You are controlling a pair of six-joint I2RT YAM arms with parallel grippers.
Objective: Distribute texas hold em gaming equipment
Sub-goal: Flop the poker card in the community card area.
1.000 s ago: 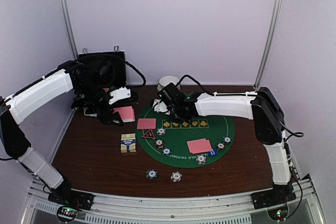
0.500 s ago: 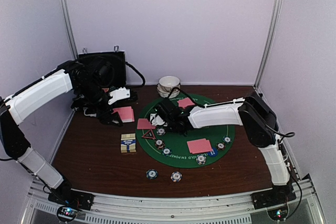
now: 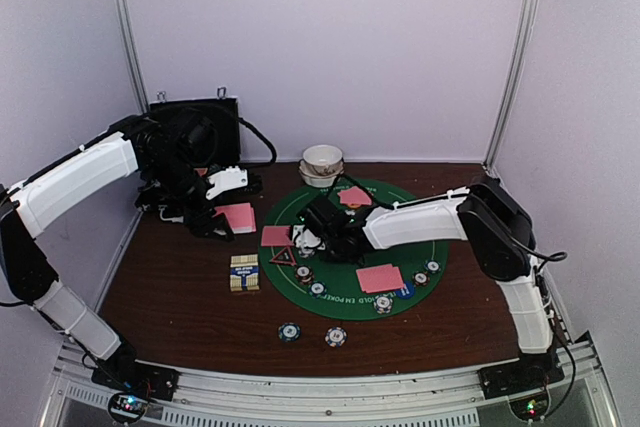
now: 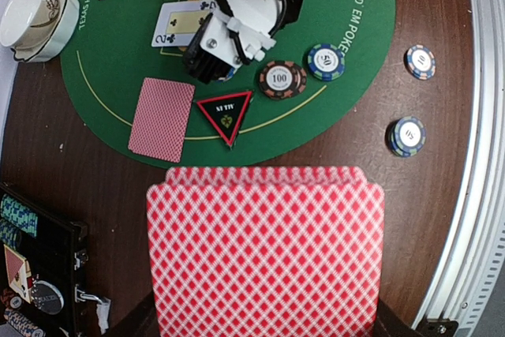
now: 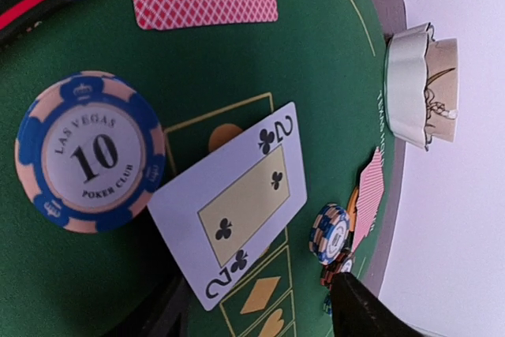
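Note:
My left gripper (image 3: 218, 215) is shut on a fanned stack of pink-backed playing cards (image 4: 264, 250) above the brown table left of the green mat (image 3: 400, 232); its fingers are hidden under the cards. My right gripper (image 3: 310, 238) hovers low over the mat's left part, open. A face-up two of clubs (image 5: 233, 203) lies on the mat just ahead of its fingers (image 5: 363, 309). A blue 10 chip (image 5: 91, 151) sits beside that card. The red-rimmed triangle marker (image 4: 225, 114) and a face-down card (image 4: 162, 118) lie at the mat's edge.
A white bowl (image 3: 322, 161) stands behind the mat and the black case (image 3: 195, 132) leans at the back left. A card box (image 3: 244, 272) lies left of the mat. Two chips (image 3: 289, 331) (image 3: 335, 336) sit near the front edge; more chips (image 3: 383, 303) and cards (image 3: 380, 277) lie on the mat.
My right arm shifted slightly over the mat's left part and lowered. Its gripper opened and the two of clubs now lies face up. The left arm stayed put.

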